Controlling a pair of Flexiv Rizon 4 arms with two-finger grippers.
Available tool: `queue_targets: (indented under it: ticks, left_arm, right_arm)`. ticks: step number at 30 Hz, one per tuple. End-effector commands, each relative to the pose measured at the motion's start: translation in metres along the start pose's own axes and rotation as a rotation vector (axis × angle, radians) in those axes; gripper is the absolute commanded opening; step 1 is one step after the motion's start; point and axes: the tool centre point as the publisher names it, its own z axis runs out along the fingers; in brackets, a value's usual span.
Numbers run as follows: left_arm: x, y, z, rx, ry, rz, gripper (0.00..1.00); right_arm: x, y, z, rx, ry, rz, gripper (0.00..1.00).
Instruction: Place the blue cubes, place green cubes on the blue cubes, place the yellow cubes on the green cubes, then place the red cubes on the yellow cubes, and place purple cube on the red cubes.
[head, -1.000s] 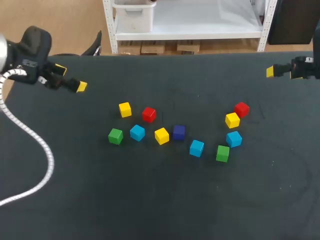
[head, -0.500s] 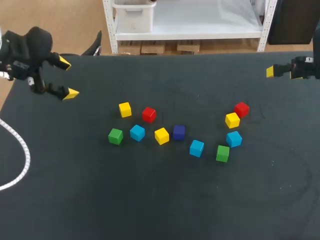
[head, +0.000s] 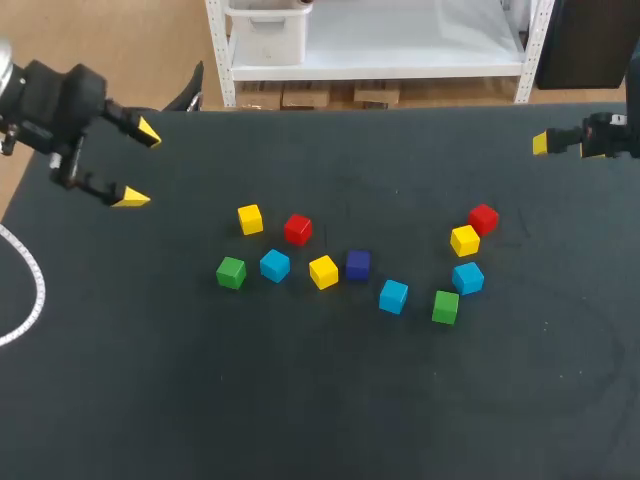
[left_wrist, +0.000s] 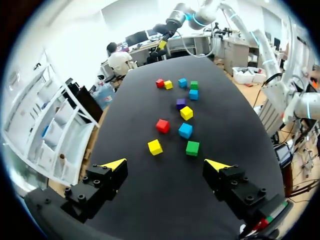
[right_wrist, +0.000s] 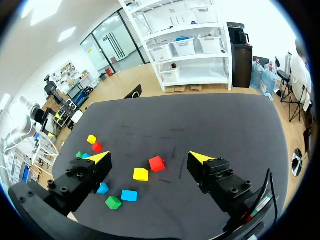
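Head view: your left gripper hangs over the table's left edge, fingers wide apart, empty. Right gripper sits at the far right edge, fingers also apart. Purple cube lies mid-table, unstacked, just beside yellow cube, with blue cube near.

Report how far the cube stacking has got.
Done: nothing; blue cubes, green cubes, yellow cubes, red cubes and the purple cube all lie singly on the table. In hand: nothing; left gripper and right gripper open, empty. Left: every layer.
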Motion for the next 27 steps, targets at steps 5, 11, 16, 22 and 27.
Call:
queue_targets:
  ticks: [5,11,16,22,27]
  left_arm:
    - [0.016,0.018,0.011,0.172,-0.061,0.014,1.00]
    - [0.006,0.015,0.011,0.160,-0.077,0.067,1.00]
    - [0.006,0.015,0.011,0.160,-0.077,0.067,1.00]
    - [0.006,0.015,0.011,0.160,-0.077,0.067,1.00]
    - [0.006,0.015,0.011,0.160,-0.077,0.067,1.00]
  right_arm:
    - [0.000,0.001,0.000,0.004,-0.001,0.001,1.00]
    - [0.000,0.001,0.000,0.004,-0.001,0.001,1.00]
    - [-0.005,-0.001,-0.003,-0.041,-0.004,-0.104,1.00]
    - [-0.013,0.013,-0.008,-0.449,0.376,-0.887,1.00]
    - [-0.003,0.022,-0.017,-0.782,0.616,-1.105,1.00]
